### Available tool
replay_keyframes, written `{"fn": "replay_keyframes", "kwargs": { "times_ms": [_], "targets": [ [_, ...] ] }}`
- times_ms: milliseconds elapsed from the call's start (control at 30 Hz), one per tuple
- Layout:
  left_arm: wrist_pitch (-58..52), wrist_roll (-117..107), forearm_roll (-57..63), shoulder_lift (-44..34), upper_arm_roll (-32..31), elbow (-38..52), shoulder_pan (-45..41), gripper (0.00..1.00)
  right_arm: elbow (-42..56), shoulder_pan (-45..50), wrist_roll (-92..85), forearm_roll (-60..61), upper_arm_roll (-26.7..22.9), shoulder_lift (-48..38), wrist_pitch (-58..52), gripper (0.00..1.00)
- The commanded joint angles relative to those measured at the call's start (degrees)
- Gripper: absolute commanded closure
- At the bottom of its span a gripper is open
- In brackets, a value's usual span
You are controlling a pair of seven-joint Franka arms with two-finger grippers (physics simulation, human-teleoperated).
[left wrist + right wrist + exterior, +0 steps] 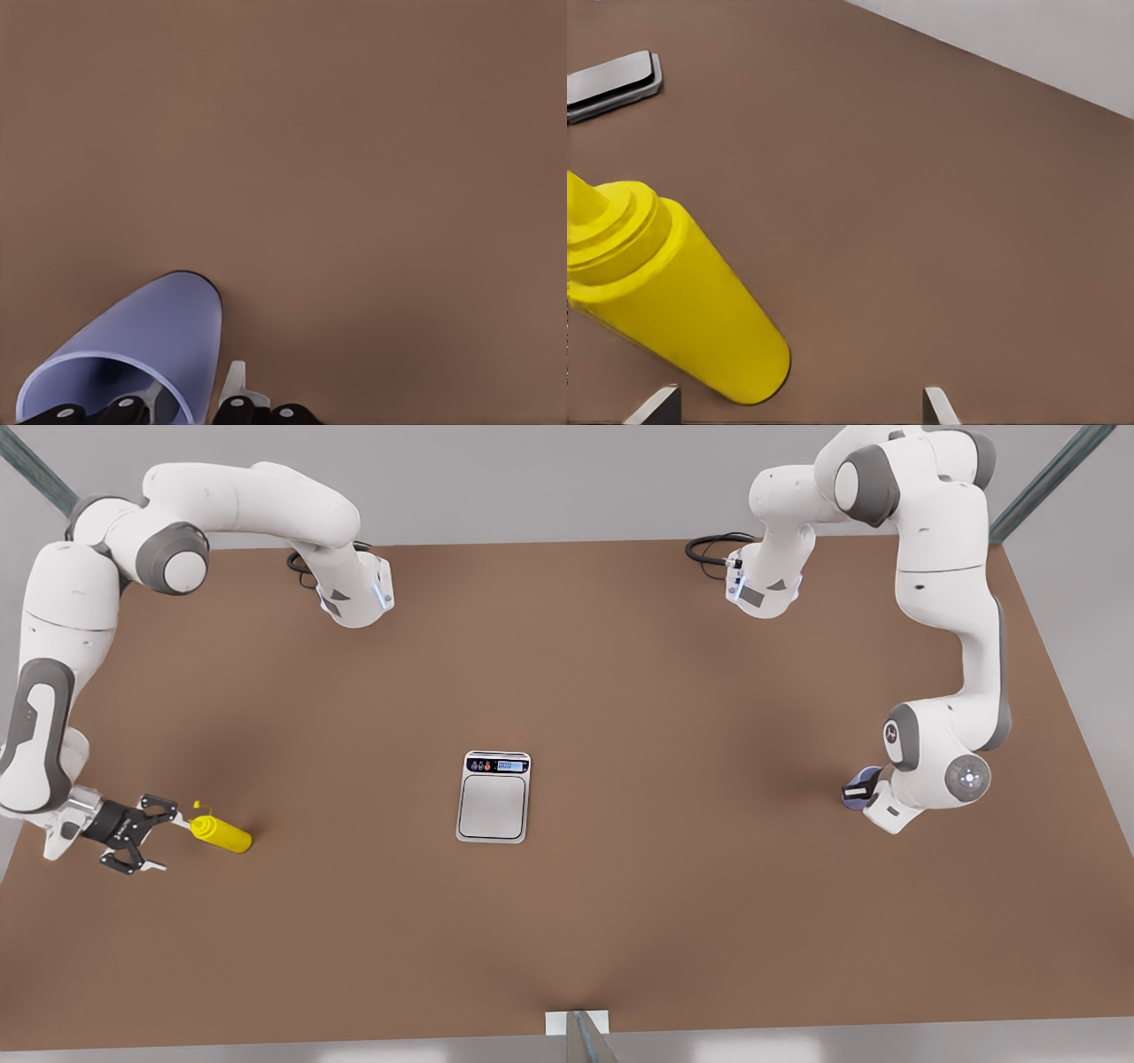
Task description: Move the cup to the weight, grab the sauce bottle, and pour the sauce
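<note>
Table [567,939]: brown and wide, and we are working across it under a grey backdrop.
Right gripper [146,834]: at the front view's left, we are holding it low with its fingers spread wide, just beside the sauce bottle, not touching it; we are moving in on it.
Sauce bottle [221,833]: yellow, standing near that gripper, well apart from the weight; the right wrist view shows it [673,301] between the two fingertips.
Weight [493,796]: flat in the middle of the table, plate bare.
Cup [861,787]: at the front view's right, lavender, well apart from the weight.
Left gripper [182,412]: one finger is reaching inside the cup [142,354], one outside its wall; whether they are pinching yet, we cannot tell.
Step in hand: we are judging it as grasping the cup; we are advising a firm pinch on the wall, an upright lift, and centring on the plate.
</note>
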Motion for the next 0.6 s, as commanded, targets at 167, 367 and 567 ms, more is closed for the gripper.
{"fn": "replay_keyframes", "kwargs": {
  "times_ms": [167, 367, 567],
  "targets": [
    [-0.1, -0.4, 0.0, -0.1, 0.1, 0.0, -0.1, 0.68, 0.0, -1.2, -7.1, -0.3, -0.1, 0.6, -2.6, 0.00],
    [0.0, -0.4, 0.0, 0.1, 0.1, 0.1, 0.0, 0.74, 0.0, -1.2, -9.0, 0.0, 0.1, 3.5, -5.3, 0.00],
    [0.0, -0.5, 0.0, 0.4, 0.1, 0.1, 0.0, 0.77, 0.5, -0.6, -8.7, 0.6, 1.2, 5.1, -5.3, 0.00]
  ]
}}
